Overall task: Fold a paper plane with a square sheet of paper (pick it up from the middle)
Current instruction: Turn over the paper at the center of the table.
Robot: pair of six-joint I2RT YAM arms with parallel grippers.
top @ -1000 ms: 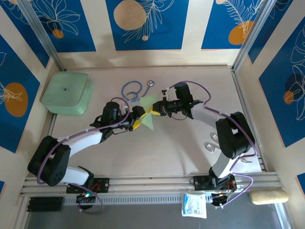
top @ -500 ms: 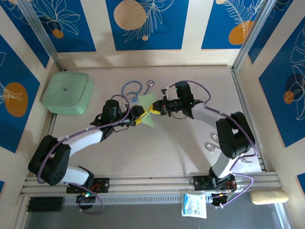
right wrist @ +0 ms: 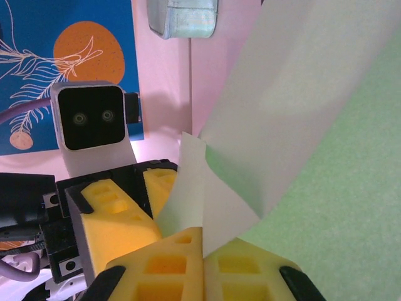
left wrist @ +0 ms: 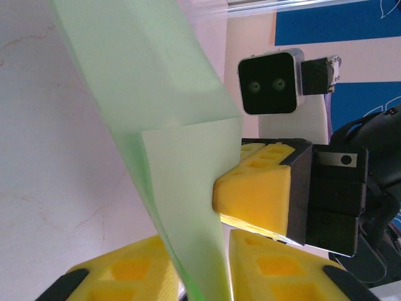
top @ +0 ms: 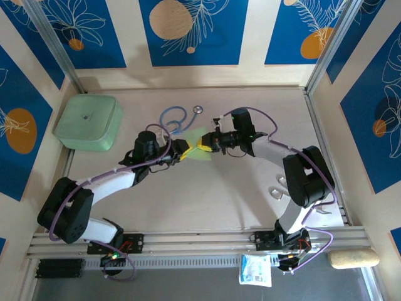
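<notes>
Early stage: the one square sheet of paper (left wrist: 156, 94) hangs above the surface (top: 219, 194) between two pincers, bent but no dart yet (every fold remains). The right pincer (right wrist: 203, 248) is clenched on it. The left pincer (left wrist: 203, 276) straddles it, but I cannot tell whether it grips. One stethoscope (top: 198, 109) and one mint-green box (top: 88, 121) lie apart

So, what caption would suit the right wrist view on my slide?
Right gripper pinching a folded pale green sheet of paper, the left gripper facing it at the same sheet.
</notes>
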